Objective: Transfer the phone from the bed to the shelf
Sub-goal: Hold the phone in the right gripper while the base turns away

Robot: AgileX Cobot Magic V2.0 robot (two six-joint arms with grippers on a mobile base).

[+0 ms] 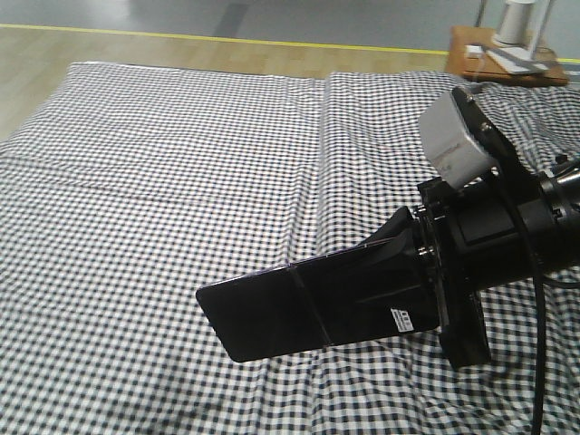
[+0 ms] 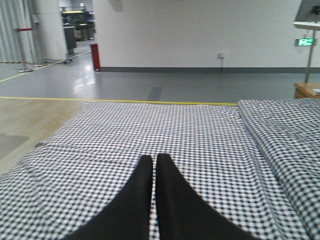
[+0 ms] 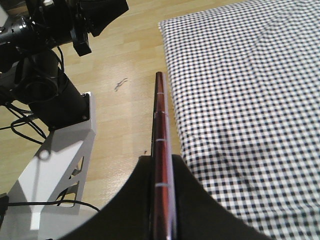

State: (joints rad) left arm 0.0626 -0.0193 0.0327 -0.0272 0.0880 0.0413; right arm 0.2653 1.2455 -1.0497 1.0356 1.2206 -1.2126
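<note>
right jaws clamped on one short end of the phone (image 1: 272,308), a flat glossy black slab. a small white label (image 1: 405,321) sits on the phone's face just ahead of the jaws; its print is too small to read. the phone's long axis runs straight out from the jaws, free end pointing away from them, held in the air over the checked bed (image 1: 163,163). in the right wrist view it is edge-on, its pinkish rim (image 3: 160,150) between the jaws, bed to their right, wood floor (image 3: 125,115) to their left. left jaws pressed together, nothing between them, bed spreading ahead. a green lit sign (image 2: 304,42) far ahead and right of them is unreadable.
</note>
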